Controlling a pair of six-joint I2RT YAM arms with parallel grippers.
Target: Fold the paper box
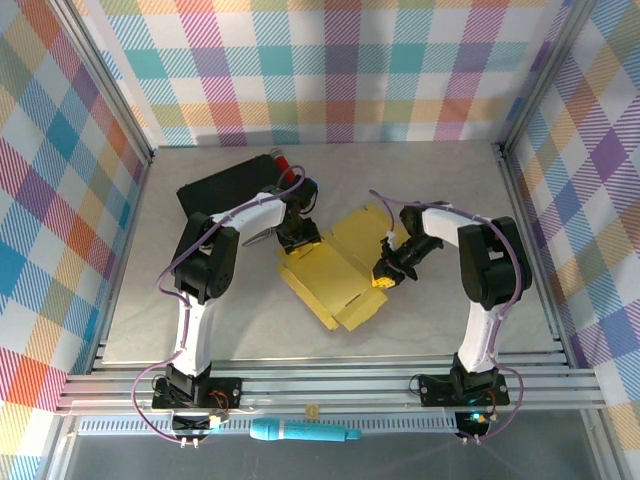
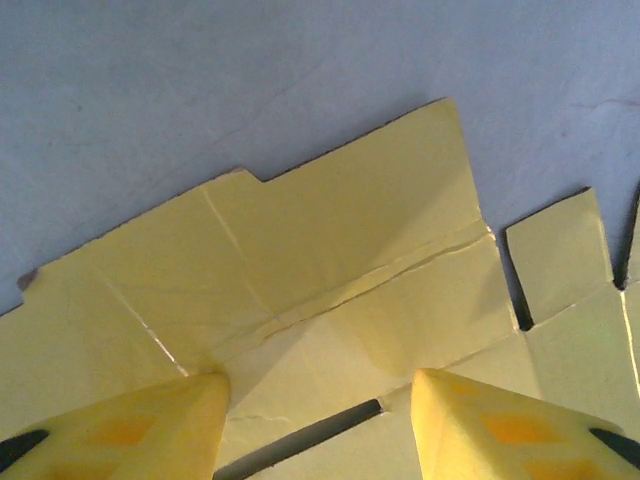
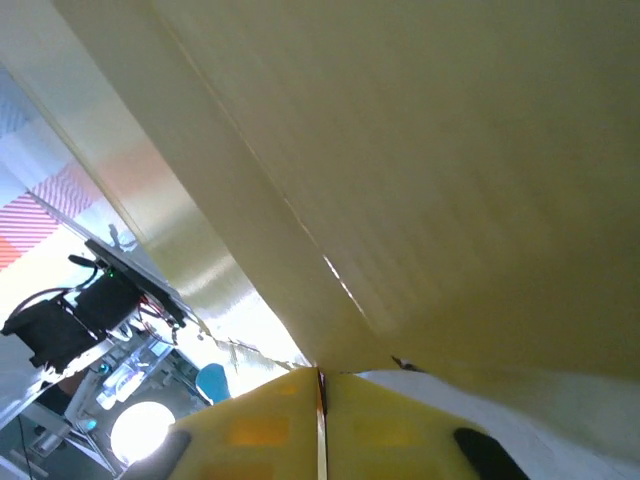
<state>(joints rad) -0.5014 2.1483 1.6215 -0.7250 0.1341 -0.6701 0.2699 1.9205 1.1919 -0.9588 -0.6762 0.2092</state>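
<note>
Checked walls close in a grey table (image 1: 240,320). From above, the paper box (image 1: 330,275) lies opened out between the two pincers, and a black case (image 1: 225,185) sits beyond the left pincer (image 1: 297,236). The left wrist camera shows that pincer's yellow fingers (image 2: 140,425) spread apart and released, with creased yellow card ahead of and between them. The right pincer (image 1: 388,274) is at the box's right edge. Close up, its fingers (image 3: 250,430) are clenched on the edge of a raised flap, whose pale underside looms above them.
</note>
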